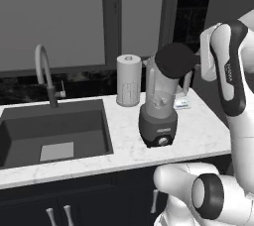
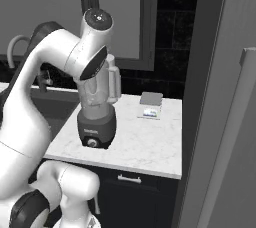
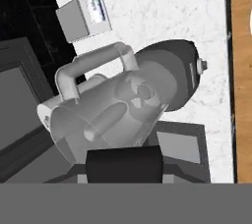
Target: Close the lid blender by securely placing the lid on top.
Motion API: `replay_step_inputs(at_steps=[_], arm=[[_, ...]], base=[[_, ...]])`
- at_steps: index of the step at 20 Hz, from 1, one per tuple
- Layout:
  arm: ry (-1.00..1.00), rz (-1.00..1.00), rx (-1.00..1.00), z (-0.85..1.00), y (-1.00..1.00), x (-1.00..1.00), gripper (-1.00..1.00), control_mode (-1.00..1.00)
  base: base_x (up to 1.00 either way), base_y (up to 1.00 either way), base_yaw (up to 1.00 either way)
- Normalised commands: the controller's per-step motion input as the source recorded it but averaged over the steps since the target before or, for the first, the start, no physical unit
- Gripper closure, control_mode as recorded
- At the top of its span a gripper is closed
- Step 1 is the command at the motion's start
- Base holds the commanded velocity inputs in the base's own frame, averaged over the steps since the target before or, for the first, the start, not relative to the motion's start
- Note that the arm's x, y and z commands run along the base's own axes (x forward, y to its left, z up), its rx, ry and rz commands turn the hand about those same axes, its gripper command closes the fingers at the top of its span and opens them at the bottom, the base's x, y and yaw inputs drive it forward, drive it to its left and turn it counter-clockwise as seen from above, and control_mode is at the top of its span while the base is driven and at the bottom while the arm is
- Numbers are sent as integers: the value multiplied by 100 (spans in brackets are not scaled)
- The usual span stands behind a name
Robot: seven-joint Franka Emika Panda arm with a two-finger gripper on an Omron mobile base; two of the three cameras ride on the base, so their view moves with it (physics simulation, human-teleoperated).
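Blender (image 1: 158, 108) stands upright on the white marble counter (image 1: 124, 143), near its front edge, with the round knob on its dark grey base facing outward. In the right base view the same blender (image 2: 96, 119) sits close to the counter's front left corner, its clear jar partly hidden behind the robot's white arm, the side handle pointing toward the wall. From above, the hand view looks at a slant down at the open jar (image 3: 113, 115), where the blades show at the bottom and the handle arches over the top.

The lid (image 3: 124, 163) appears as a flat black shape at the bottom of the hand view, lying just at the jar's rim and between the fingertips; the gripper (image 3: 124, 169) appears to be clamped on it, though the fingers themselves are hidden behind it. In the left base view the dark rounded lid hangs just above the jar mouth, and whether the lid touches the rim cannot be told.

Beside the blender, to its left in the left base view, a white ribbed cylinder (image 1: 128, 80) stands near the wall. A small flat grey scale (image 2: 151, 105) lies on the counter behind and to the right. Farther left, a dark sink (image 1: 54, 131) is set into the counter with a curved faucet (image 1: 45, 74) behind it, below a window (image 1: 59, 17).
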Motion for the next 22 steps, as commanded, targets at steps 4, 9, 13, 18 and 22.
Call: replay_step_inputs(at_steps=[4, 9, 13, 18, 22], arm=[[0, 8, 3, 4, 14, 100, 100, -100], [3, 10, -1, 1, 0, 91, 100, -100], [11, 13, -7, 0, 0, 77, 100, -100], [10, 14, -8, 0, 0, 55, 100, -100], [0, 12, -8, -4, -11, 6, 100, -100]], base=[[0, 0, 0], [0, 0, 0], [0, 0, 0], [0, 0, 0], [0, 0, 0]])
